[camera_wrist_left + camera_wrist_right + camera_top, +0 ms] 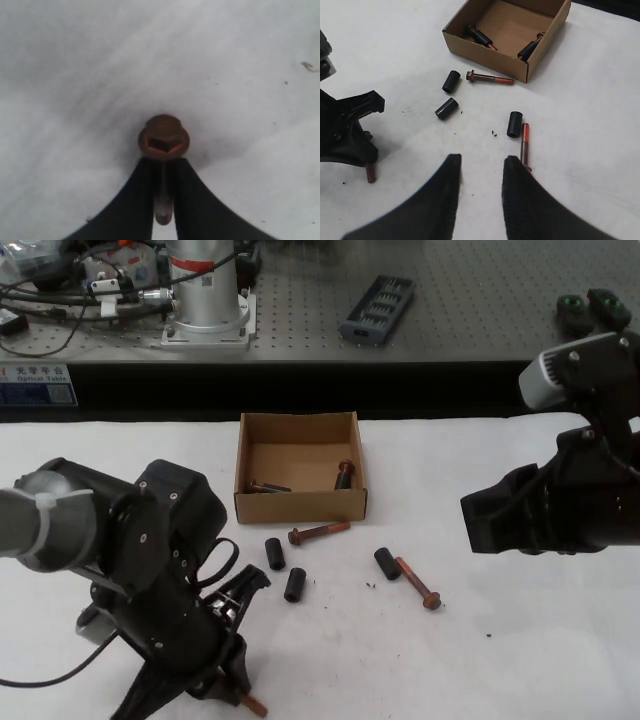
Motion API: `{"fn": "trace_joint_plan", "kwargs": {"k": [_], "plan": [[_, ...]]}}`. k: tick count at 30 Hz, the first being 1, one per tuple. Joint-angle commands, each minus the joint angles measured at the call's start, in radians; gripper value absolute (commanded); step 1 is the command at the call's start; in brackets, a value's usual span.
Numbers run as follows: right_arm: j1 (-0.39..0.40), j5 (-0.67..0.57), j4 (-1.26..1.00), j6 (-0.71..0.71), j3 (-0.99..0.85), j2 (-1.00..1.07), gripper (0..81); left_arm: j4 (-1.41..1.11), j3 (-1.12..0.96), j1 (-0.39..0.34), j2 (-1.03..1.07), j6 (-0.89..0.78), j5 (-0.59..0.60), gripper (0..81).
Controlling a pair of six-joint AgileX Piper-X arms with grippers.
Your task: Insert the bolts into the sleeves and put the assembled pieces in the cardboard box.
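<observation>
The left gripper (163,167) pinches a bolt (164,141) by its shank, well in front of the cardboard box (300,506) and off toward its left corner. The step in hand appears to be mating this bolt with a sleeve. That likely calls for the right gripper (480,169), which is spread and empty to the right of the box, to lift the near sleeve (295,585) just before the box. A loose bolt (320,532) against the box front could be knocked. Two assembled pieces (268,486) lie inside.

The white bench (530,640) carries a box (300,506), three sleeves (275,553) in front of it, and two bolts (320,532), one just beside the rightmost sleeve.
</observation>
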Motion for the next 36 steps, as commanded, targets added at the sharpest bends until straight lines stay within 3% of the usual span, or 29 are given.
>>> {"fn": "trace_joint_plan", "kwargs": {"k": [1, 7, 16, 21, 30, 36], "plan": [[-0.006, 0.015, -0.015, 0.0, 0.0, -0.002, 22.3, 0.035, -0.022, 0.014, 0.003, 0.163, -0.076, 0.6], [-0.006, -0.115, -0.006, 0.122, 0.0, 0.014, 22.3, 0.024, -0.074, 0.07, -0.087, 0.461, -0.24, 0.6], [0.071, -0.172, 0.05, 0.141, -0.081, 0.289, 22.7, -0.043, -0.075, 0.19, -0.392, 0.875, -0.294, 0.6], [0.105, -0.118, 0.178, 0.183, -0.296, 0.516, 34.7, -0.065, -0.075, 0.217, -0.55, 1.104, -0.383, 0.6], [0.105, -0.008, 0.324, 0.311, -0.663, 0.804, 35.1, -0.251, -0.002, 0.219, -0.719, 1.152, -0.397, 0.6], [0.105, -0.005, 0.353, 0.565, -0.789, 0.933, 42.3, -0.275, 0.008, 0.219, -0.761, 1.152, -0.397, 0.6]]}}
